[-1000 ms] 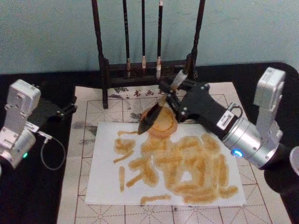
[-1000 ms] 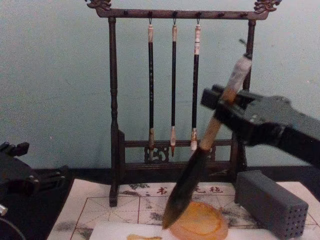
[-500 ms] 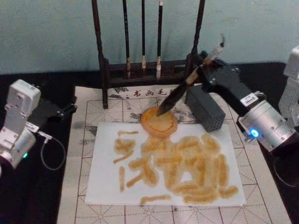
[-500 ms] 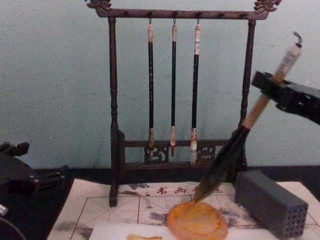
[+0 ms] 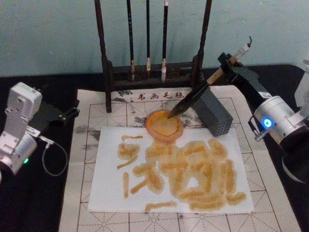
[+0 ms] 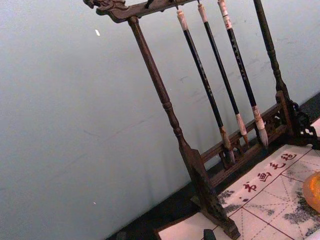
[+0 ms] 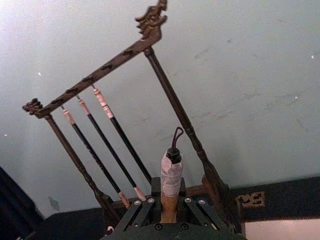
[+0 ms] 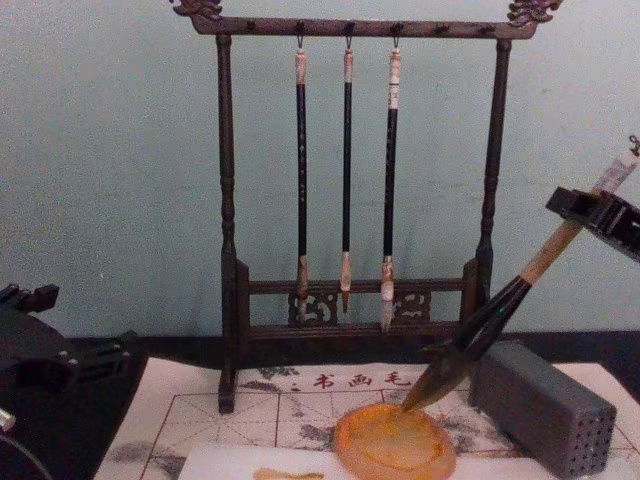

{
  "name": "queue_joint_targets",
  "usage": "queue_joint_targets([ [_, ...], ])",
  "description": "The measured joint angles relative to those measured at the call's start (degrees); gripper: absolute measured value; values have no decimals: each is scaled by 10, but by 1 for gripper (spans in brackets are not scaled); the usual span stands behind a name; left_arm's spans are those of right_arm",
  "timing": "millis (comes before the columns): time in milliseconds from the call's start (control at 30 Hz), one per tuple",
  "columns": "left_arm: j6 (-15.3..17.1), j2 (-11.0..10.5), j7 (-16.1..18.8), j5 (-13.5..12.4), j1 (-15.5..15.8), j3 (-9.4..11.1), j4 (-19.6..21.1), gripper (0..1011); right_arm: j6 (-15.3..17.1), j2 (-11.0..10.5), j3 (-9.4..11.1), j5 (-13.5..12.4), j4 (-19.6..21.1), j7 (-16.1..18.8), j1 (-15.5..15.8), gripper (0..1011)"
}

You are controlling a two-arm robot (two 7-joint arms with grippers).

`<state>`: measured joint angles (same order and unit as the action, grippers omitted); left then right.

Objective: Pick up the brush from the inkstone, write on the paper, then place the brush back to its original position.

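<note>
Calligraphy workspace, wooden brush rack [image 8: 226,200], grid-lined practice mat [image 5: 104,112], plain teal wall [image 8: 110,150]

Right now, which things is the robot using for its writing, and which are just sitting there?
Part of the job: the brush, held by the right gripper, tip over the inkstone; the paper.

Just lying about: the wooden rack with three thin brushes; the grey block; the grid mat; the left gripper, parked at the left.

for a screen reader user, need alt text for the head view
The right gripper holds the brush slanted, its dark tip at the orange inkstone; in front lies the white paper covered in orange strokes. The left gripper sits idle at the left.
</note>
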<state>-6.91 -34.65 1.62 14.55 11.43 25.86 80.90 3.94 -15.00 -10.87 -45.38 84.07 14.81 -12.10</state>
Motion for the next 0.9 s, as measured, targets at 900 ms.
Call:
queue_joint_targets([
  [900,0,0,0,0,0,0,0,1001,75,30,-11,-108,-75,-59,-52,185],
])
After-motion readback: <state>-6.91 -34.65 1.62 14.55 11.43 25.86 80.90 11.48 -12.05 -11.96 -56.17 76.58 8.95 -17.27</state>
